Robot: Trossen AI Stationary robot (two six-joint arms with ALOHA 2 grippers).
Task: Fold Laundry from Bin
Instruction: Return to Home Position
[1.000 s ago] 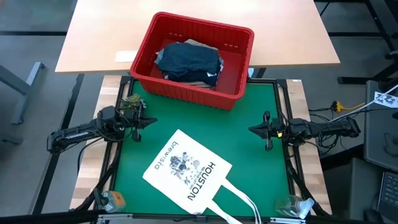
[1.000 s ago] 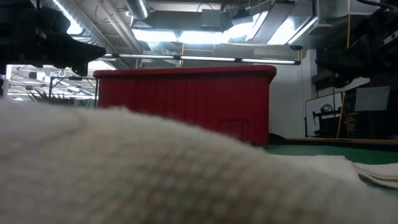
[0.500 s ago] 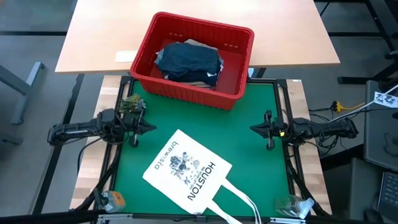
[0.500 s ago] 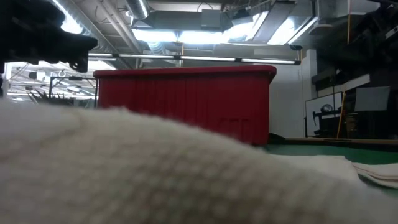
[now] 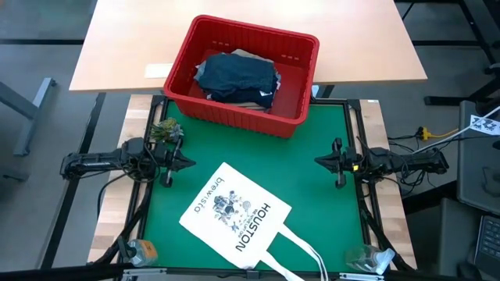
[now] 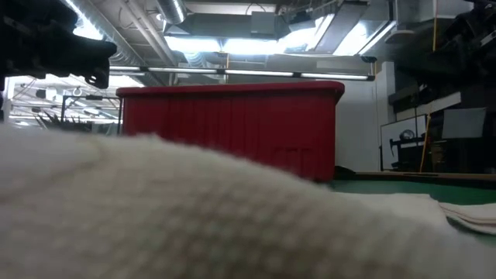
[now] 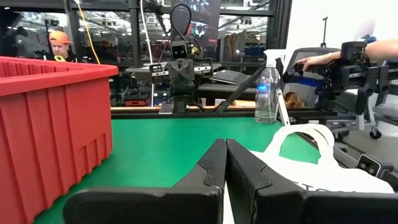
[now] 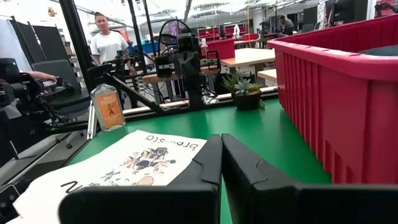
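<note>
The red bin (image 5: 291, 109) stands on its base at the far middle of the green mat (image 5: 328, 203), and its side wall (image 6: 232, 124) also shows in the low view. Inside lies laundry, with a dark navy garment (image 5: 238, 78) on top and a bit of lighter cloth behind it. A white tote bag printed "HOUSTON" (image 5: 234, 215) lies flat on the mat toward the near edge. My left gripper (image 5: 192, 161) is shut at the mat's left edge and points level toward the right. My right gripper (image 5: 316, 162) is shut at the right edge and points left. Neither touches anything.
A small potted plant (image 5: 166, 129) stands by the left arm. Bottles stand at the near left (image 5: 141, 251) and near right (image 5: 367, 257) corners. A wooden table (image 5: 117, 47) with a paper slip (image 5: 160, 72) lies behind the mat. People show in the room beyond.
My left gripper has swung a little toward the table's near edge, staying level and shut. The right arm, the bin and the tote bag have kept still.
</note>
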